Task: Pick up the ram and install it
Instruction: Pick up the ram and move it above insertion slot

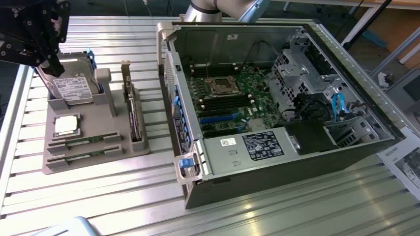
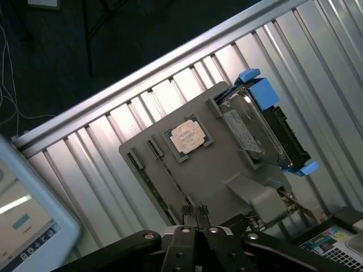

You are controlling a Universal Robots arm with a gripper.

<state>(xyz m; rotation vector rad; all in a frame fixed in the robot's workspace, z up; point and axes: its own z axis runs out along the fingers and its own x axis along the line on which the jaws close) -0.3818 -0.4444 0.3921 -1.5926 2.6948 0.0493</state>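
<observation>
**On the tabletop (image 1: 98, 196): ram not yet lifted, nothing installed**

Exterior view: the ram (image 1: 85, 141) is seen seated in the grey tray (image 1: 105, 125), apart from the computer case (image 1: 282, 179). Wrist view: the hand (image 2: 195, 215) is seen pressed together, empty, above that tray.

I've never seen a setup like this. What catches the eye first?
Most striking is the open computer case lying on the slatted metal table, its green motherboard exposed. On the exterior view's left a grey holder tray carries a hard drive, a silver processor chip and two ram sticks. The gripper, shut and empty, hangs above that tray.
</observation>
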